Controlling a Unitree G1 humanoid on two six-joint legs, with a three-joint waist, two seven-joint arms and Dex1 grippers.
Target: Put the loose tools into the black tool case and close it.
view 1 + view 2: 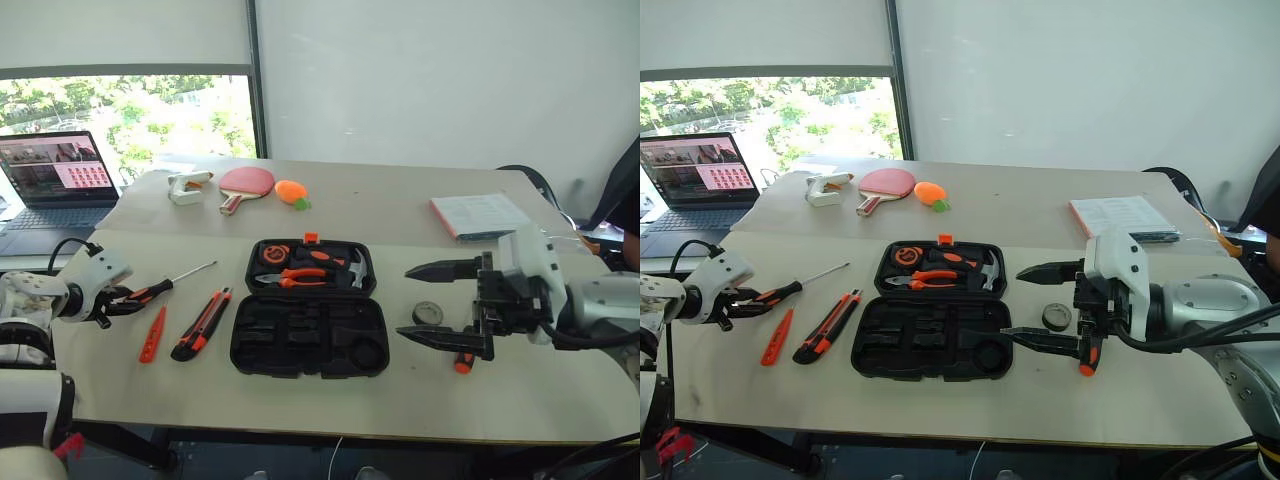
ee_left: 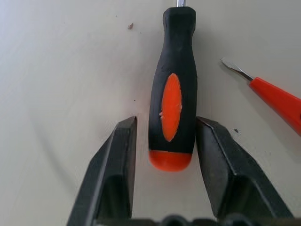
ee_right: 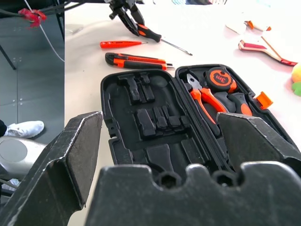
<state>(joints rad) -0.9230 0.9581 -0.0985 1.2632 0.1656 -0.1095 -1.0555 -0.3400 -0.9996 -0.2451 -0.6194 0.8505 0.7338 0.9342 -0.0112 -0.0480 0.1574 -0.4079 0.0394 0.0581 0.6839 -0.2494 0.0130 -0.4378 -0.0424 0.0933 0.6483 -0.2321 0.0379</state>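
Office or lab; laptop (image 1: 55, 185), papers (image 1: 478, 215) on long table (image 1: 400, 390); window (image 1: 130, 115).

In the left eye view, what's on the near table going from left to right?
Left end effector → flat orange tool → utility knife → black tool case → tape roll → right end effector.

Orange tape measure (image 3: 220, 78) in black tool case (image 3: 141, 141) — reads "3m" — nothing else legible.

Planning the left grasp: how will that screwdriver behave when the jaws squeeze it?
The screwdriver looks rigid. Its rounded handle could roll on the table or slip sideways. Gripped at the butt end, the long shaft may droop.
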